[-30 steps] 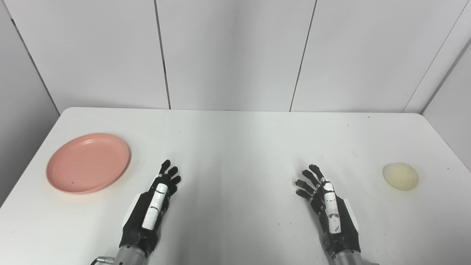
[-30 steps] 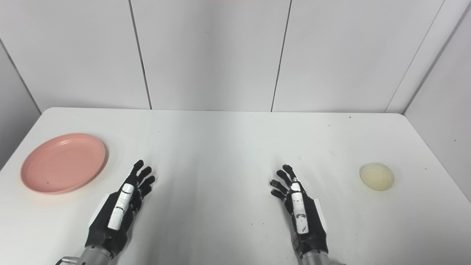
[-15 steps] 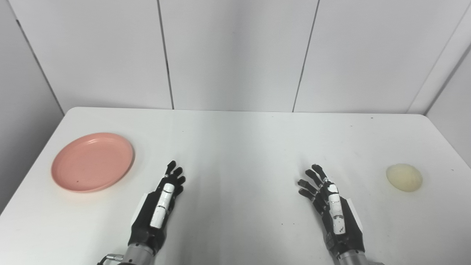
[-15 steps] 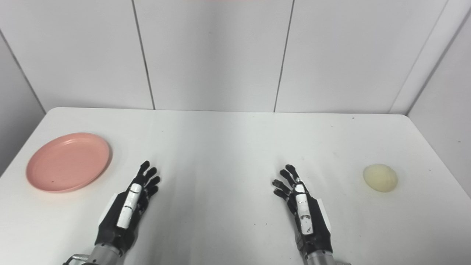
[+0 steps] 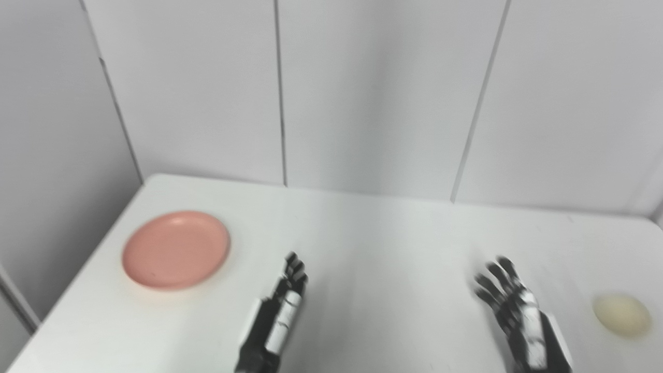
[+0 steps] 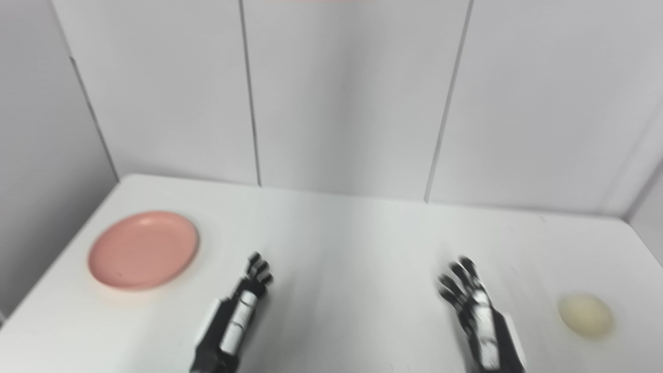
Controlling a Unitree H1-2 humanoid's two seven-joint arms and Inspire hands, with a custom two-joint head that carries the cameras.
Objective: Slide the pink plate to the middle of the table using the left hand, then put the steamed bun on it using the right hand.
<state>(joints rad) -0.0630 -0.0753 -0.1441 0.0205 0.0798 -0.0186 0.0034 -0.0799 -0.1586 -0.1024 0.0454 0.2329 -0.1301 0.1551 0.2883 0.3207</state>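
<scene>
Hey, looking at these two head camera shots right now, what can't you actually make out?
- Both views are motion-blurred, so the steamed bun shows no surface detail.
- Left hand and right hand: wrists cut off by the bottom edge; fingertips smeared.
- Whether either hand touches the table: cannot tell.
- Pink plate: rim depth blurred.

Both views are smeared with motion blur. The left hand point(image 5: 274, 321) is cut off by the bottom edge at the wrist, so its arm is out of sight; the fingers point(image 5: 294, 267) are blurred but can still be told apart. The right hand point(image 6: 479, 321) is cut off the same way, its fingers point(image 6: 458, 282) apart but soft-edged — their tips cannot be made out. Well to the right of it, the steamed bun point(image 6: 585, 315) is a pale blur with no surface detail. The pink plate point(image 5: 176, 248), left of the left hand, has a hazy rim.
</scene>
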